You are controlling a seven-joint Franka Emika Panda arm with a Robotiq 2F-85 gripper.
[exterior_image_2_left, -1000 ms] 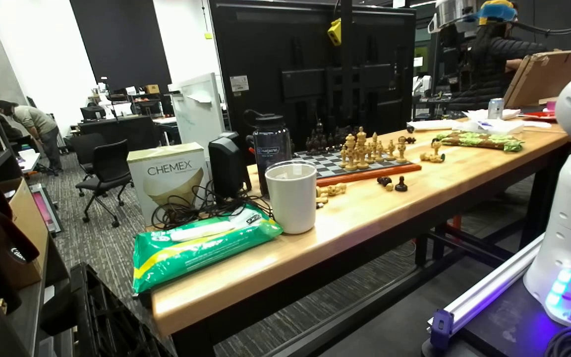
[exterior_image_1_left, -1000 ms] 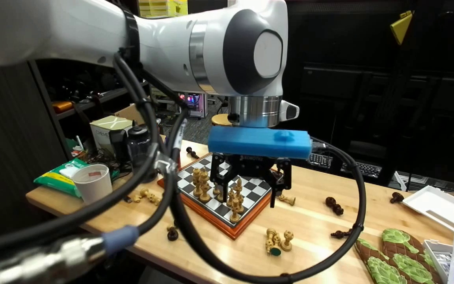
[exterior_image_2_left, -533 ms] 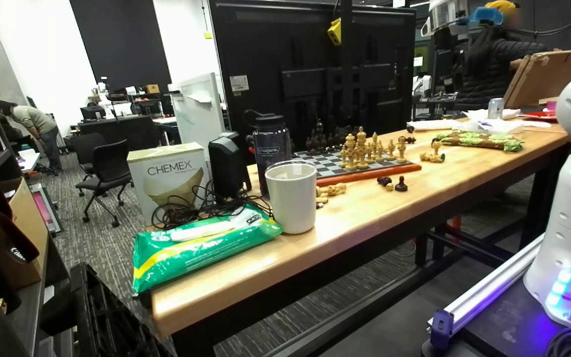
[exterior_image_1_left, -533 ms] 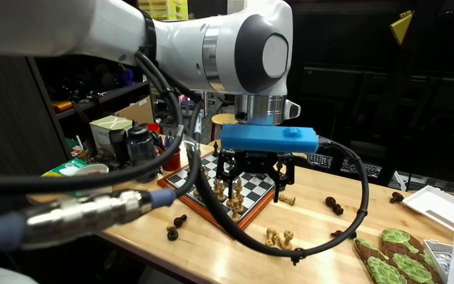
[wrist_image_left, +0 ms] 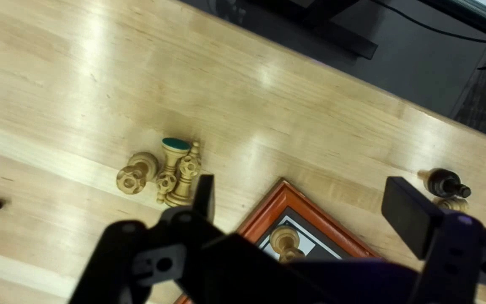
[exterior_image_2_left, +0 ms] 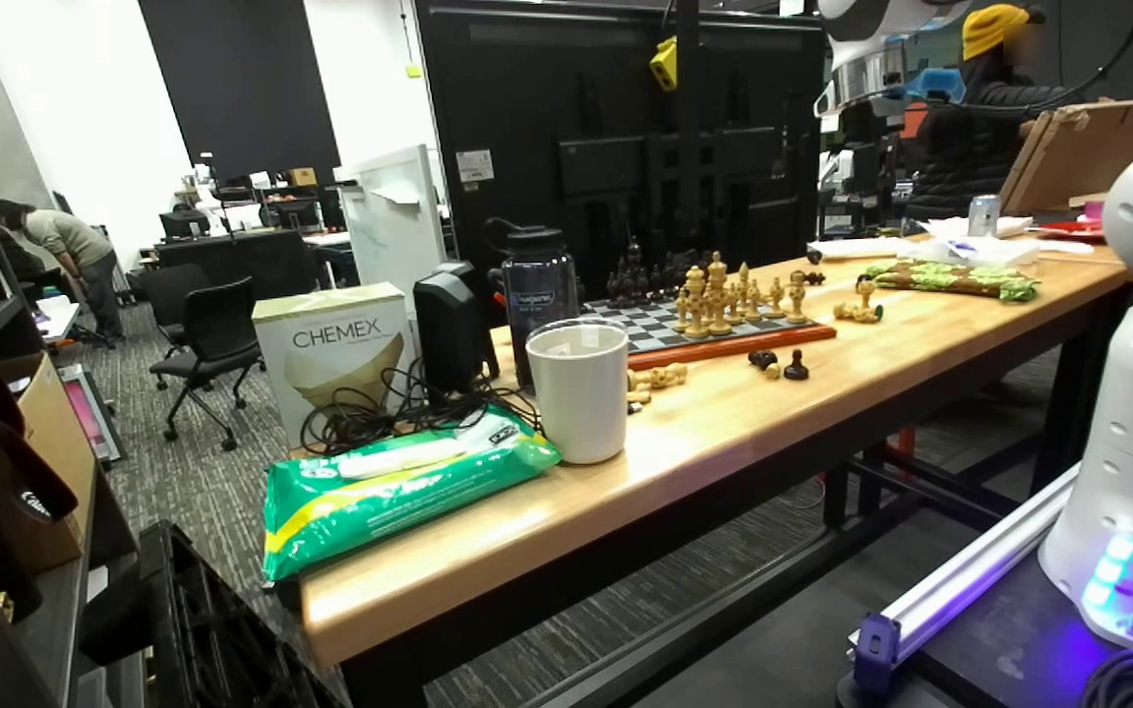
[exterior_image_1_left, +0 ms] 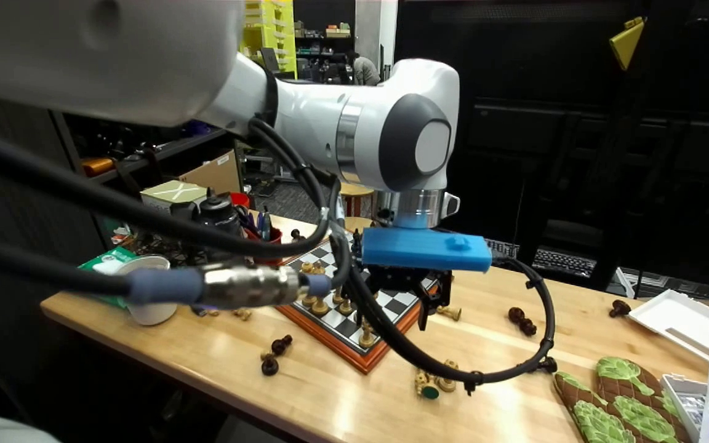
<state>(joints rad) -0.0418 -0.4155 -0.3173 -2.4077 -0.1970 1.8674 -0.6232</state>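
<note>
My gripper (wrist_image_left: 306, 202) is open and empty, its black fingers wide apart above a corner of the chessboard (wrist_image_left: 325, 224). Below and between them, a light wooden piece (wrist_image_left: 284, 240) stands on the corner square, partly hidden by the gripper body. Just beyond the left finger several light pieces (wrist_image_left: 176, 177) lie together on the table. Past the right finger are a dark piece (wrist_image_left: 440, 181) and a light one. In an exterior view the gripper (exterior_image_1_left: 391, 317) hangs over the near right part of the board, one finger mostly behind cables. Light pieces (exterior_image_2_left: 714, 300) stand along one side of the board.
A white cup (exterior_image_2_left: 578, 393), green wipes packet (exterior_image_2_left: 399, 492), dark bottle (exterior_image_2_left: 539, 285) and box (exterior_image_2_left: 335, 354) crowd one table end. Oven mitts (exterior_image_1_left: 631, 400) and a white tray (exterior_image_1_left: 693, 329) lie at the other. Loose dark pieces (exterior_image_1_left: 522, 321) lie between. A cable loop (exterior_image_1_left: 551, 320) hangs beside the gripper.
The arm has shifted right in an exterior view, then come lower; in the remaining exterior view its blue-covered hand has dropped and moved left. The jaws have stayed open; the pieces look unmoved.
</note>
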